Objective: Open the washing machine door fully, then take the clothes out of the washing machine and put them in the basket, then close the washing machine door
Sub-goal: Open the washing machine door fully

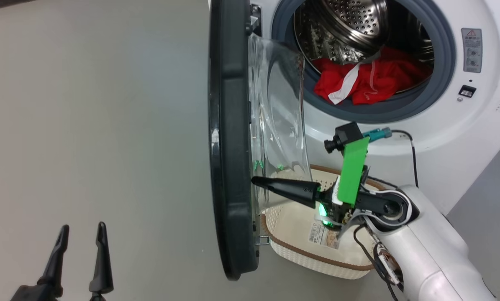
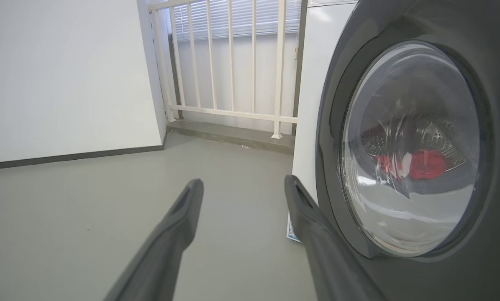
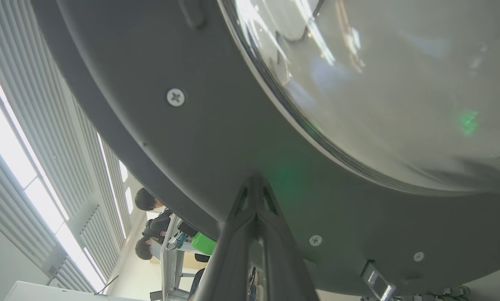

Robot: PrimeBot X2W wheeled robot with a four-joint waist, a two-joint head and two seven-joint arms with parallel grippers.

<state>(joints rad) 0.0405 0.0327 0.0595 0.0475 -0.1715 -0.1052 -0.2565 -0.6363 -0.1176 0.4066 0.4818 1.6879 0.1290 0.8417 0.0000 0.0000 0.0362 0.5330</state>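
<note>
**Door half swung – clothes untouched**

The washer (image 1: 463, 125) stands behind the door (image 1: 231, 167), which juts out about square to its front. The basket (image 1: 308, 257) sits on the floor just inside the door, under the right arm. The clothes (image 1: 371, 81) lie heaped in the drum, beyond the door's inner face.

The right gripper (image 1: 255, 181), fingers pressed together and holding nothing, has its tip against the door's inner rim below the glass. The left gripper (image 1: 83, 228) is spread and empty on the door's outer side.

Step in hand, I judge: opening fully. The next move calls for a push along the hinge arc – without the tip sliding onto the glass.
</note>
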